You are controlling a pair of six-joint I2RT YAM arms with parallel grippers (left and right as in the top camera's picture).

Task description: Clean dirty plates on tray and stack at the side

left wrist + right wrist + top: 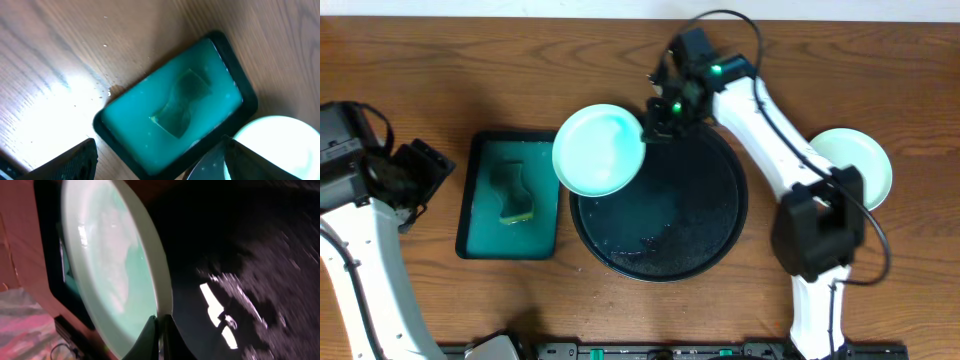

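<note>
Wood-grain tabletop (420,60), brown and matt, fills all three views as the only surface; part of the room beyond it can be seen, blurred, in the right wrist view.

Two white and black robot arms are counted, the left arm (370,260) at the left edge and the right arm (770,130) reaching in from the right. Two trays are counted. The large round glossy black tray (690,200), wet-looking and speckled with reflections, is set at the middle of the table. The smaller rectangular black-rimmed teal tray (485,235) lies just beside it on the left.

Two plates are seen. The mint-green round shallow plate (600,150) is held by its rim, overhanging the upper left edge of the black tray, and appears tilted in the right wrist view. The second pale green plate (865,160) rests on the table to the right, well apart from the black tray and partly covered by the right arm; whether anything is stacked beneath it cannot be told.

One dark green sponge (512,192) lies in the teal tray.

The right gripper (650,128) is pinched onto the rim of the mint-green plate. The left gripper (425,165) is spread wide and empty, poised above the table left of the teal tray.
</note>
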